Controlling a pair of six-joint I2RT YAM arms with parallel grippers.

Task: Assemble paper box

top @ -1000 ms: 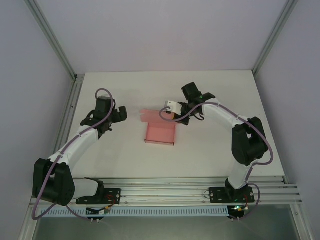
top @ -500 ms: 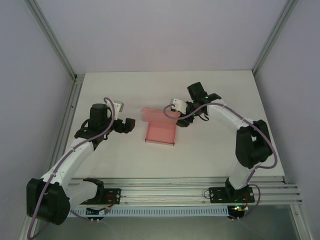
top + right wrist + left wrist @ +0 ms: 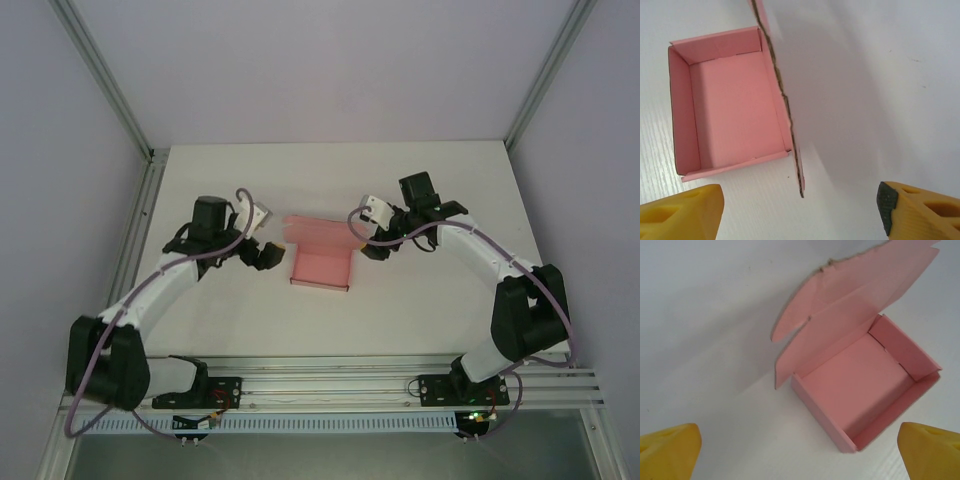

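Observation:
The paper box (image 3: pixel 320 266) is a pale pink open tray in the middle of the table, and its lid (image 3: pixel 315 228) stands up along the far side. My left gripper (image 3: pixel 270 254) hovers just left of the box, open and holding nothing. In the left wrist view the tray (image 3: pixel 860 390) lies between and beyond the yellow fingertips (image 3: pixel 667 452), with the lid flaps (image 3: pixel 850 305) raised behind it. My right gripper (image 3: pixel 367 243) is open just right of the box. In the right wrist view the tray (image 3: pixel 730 115) lies upper left and the lid (image 3: pixel 785 100) shows edge-on.
The white table (image 3: pixel 440 290) is bounded by aluminium frame posts at the back corners (image 3: pixel 150 160) and a rail along the near edge (image 3: pixel 330 370). Purple-grey walls enclose the sides and back.
The left gripper has swung in from the left and now sits close beside the box. The right gripper has drawn back to the right, off the lid.

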